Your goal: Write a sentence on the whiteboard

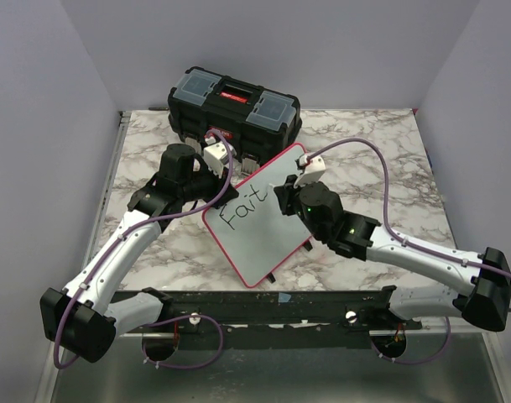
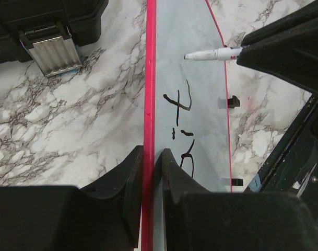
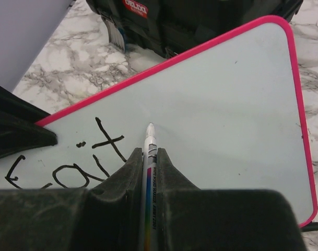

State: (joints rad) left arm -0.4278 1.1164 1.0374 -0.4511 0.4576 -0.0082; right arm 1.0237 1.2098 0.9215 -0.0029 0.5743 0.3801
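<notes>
The whiteboard (image 1: pixel 259 243), white with a red rim, is held tilted over the middle of the marble table. Black marker lettering reading "Fait" (image 1: pixel 241 208) runs along its upper left part and also shows in the wrist views (image 2: pixel 180 115) (image 3: pixel 80 157). My left gripper (image 2: pixel 150 154) is shut on the board's red rim (image 2: pixel 150 78), at the far left edge (image 1: pixel 224 186). My right gripper (image 3: pixel 150 152) is shut on a white marker (image 3: pixel 150 137) and hovers over the board (image 1: pixel 287 195). The marker's tip sits just right of the "t", at or just above the board surface (image 3: pixel 226 104).
A black toolbox (image 1: pixel 234 105) with a red label stands at the back, just beyond the board's far corner (image 3: pixel 200 21). Its metal latch (image 2: pixel 51 49) is close to the left gripper. A black rail (image 1: pixel 263 306) runs along the table's near edge.
</notes>
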